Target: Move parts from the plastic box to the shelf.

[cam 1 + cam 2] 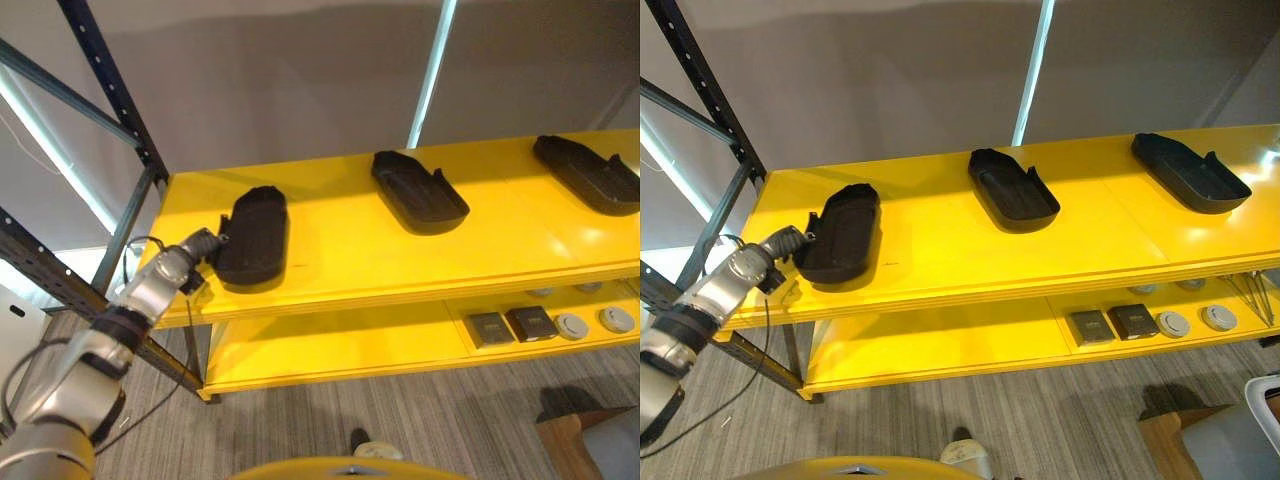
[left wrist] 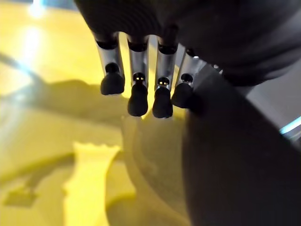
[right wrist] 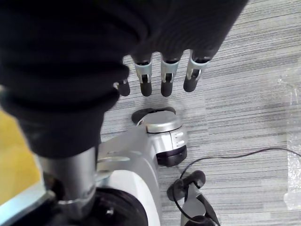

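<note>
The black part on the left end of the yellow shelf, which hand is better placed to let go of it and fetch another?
Left. The left hand is already at the leftmost black part on the top shelf. The right hand hangs over the floor, fingers relaxed, holding nothing.

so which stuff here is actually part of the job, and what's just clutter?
Job items:
- left black part on the yellow shelf, with the left robot hand at its left side
- middle black part
- right black part
- right robot hand, hanging over the floor, holding nothing

Just lying about:
- two dark square items and round white discs on the lower shelf
</note>
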Controlling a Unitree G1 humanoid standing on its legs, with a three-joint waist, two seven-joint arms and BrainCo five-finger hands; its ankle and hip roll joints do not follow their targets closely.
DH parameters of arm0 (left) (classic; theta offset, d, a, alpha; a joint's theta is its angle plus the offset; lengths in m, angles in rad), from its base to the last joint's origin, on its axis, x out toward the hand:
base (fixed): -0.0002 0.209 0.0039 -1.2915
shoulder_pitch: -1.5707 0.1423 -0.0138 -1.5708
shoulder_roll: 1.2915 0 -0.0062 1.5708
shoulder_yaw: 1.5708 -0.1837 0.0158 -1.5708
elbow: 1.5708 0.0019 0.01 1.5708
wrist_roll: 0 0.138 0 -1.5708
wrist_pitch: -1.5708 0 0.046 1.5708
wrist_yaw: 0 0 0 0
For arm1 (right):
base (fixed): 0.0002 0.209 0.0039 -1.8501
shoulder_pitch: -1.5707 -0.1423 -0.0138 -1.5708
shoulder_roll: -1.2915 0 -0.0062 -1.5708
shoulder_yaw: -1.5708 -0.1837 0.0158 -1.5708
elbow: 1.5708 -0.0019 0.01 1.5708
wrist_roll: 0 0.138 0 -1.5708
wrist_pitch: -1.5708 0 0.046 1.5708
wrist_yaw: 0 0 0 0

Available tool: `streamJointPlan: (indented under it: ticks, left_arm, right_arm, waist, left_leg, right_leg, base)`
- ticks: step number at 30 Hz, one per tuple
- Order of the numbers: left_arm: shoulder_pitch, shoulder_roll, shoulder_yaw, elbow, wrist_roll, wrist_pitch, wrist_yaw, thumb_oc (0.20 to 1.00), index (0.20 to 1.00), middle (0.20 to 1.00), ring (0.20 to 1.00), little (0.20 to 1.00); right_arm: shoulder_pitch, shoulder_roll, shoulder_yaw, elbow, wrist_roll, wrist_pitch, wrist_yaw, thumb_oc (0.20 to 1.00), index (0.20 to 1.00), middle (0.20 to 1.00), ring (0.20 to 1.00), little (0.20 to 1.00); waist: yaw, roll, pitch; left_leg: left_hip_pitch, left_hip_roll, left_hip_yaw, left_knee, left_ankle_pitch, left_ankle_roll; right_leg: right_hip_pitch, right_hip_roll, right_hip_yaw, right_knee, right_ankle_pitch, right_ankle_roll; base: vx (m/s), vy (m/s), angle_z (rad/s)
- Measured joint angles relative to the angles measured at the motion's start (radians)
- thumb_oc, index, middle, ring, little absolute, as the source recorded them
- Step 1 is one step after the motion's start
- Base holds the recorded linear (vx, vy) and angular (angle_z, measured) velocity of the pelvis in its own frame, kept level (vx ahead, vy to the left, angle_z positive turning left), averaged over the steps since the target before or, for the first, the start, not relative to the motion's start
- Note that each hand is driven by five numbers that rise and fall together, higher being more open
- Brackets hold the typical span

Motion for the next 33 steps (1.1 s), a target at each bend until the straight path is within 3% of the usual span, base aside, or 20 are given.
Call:
streamJointPlan:
  ticks: [6, 10, 14, 31, 32, 33]
  left_arm:
    - [-0.075, 0.017, 0.004, 0.086, 0.116, -0.002, 0.014, 0.200, 0.200, 0.200, 0.200, 0.200]
    - [-0.076, -0.011, 0.008, 0.168, 0.120, 0.043, 0.042, 0.200, 0.200, 0.200, 0.200, 0.200]
    - [-0.072, -0.052, 0.008, 0.277, 0.135, 0.069, 0.060, 0.200, 0.200, 0.200, 0.200, 0.200]
    - [-0.036, -0.127, 0.016, 0.353, 0.173, 0.122, 0.196, 0.200, 0.200, 0.200, 0.200, 0.200]
    - [-0.036, -0.130, 0.018, 0.353, 0.172, 0.122, 0.203, 0.244, 0.244, 0.244, 0.244, 0.244]
    - [-0.036, -0.131, 0.019, 0.353, 0.172, 0.122, 0.213, 0.586, 0.586, 0.586, 0.586, 0.586]
  right_arm:
    - [0.002, -0.007, -0.001, 0.036, -0.002, -0.008, 0.011, 1.000, 1.000, 1.000, 1.000, 1.000]
    - [-0.001, -0.022, -0.001, 0.035, -0.003, -0.016, 0.019, 1.000, 1.000, 1.000, 1.000, 1.000]
    - [0.001, -0.026, 0.000, 0.035, -0.003, -0.015, 0.021, 1.000, 1.000, 1.000, 1.000, 1.000]
    - [-0.004, -0.031, 0.020, 0.033, -0.003, -0.016, 0.038, 1.000, 1.000, 1.000, 1.000, 1.000]
    - [-0.005, -0.031, 0.020, 0.034, -0.003, -0.016, 0.038, 1.000, 1.000, 1.000, 1.000, 1.000]
    - [-0.005, -0.031, 0.020, 0.034, -0.003, -0.016, 0.038, 1.000, 1.000, 1.000, 1.000, 1.000]
  waist:
    - [-0.007, 0.025, -0.016]
    - [-0.021, 0.038, -0.025]
    - [-0.028, 0.036, -0.023]
    - [-0.034, 0.021, -0.013]
    - [-0.033, 0.020, -0.013]
    - [-0.033, 0.020, -0.013]
  left_leg:
    - [-0.001, -0.001, 0.010, -0.001, -0.006, -0.001]
    - [-0.001, 0.001, 0.018, -0.006, -0.008, -0.003]
    - [-0.003, 0.001, 0.024, 0.000, -0.008, -0.003]
    - [-0.003, -0.001, 0.025, 0.000, -0.010, -0.001]
    - [-0.003, -0.001, 0.025, 0.000, -0.010, -0.001]
    - [-0.003, -0.001, 0.025, 0.000, -0.010, -0.001]
  right_leg:
    - [-0.006, 0.000, 0.017, 0.000, 0.003, 0.001]
    - [-0.012, 0.000, 0.021, 0.000, 0.004, 0.002]
    - [-0.017, 0.002, 0.026, 0.000, 0.007, 0.001]
    - [-0.015, 0.001, 0.025, 0.000, 0.006, 0.002]
    - [-0.015, 0.001, 0.025, 0.000, 0.006, 0.002]
    - [-0.015, 0.001, 0.025, 0.000, 0.006, 0.002]
  base:
    - [0.02, -0.001, -0.03]
    - [0.04, -0.009, -0.08]
    - [0.04, -0.010, -0.05]
    - [0.00, 0.000, 0.00]
    - [0.00, 0.000, 0.00]
    - [0.00, 0.000, 0.00]
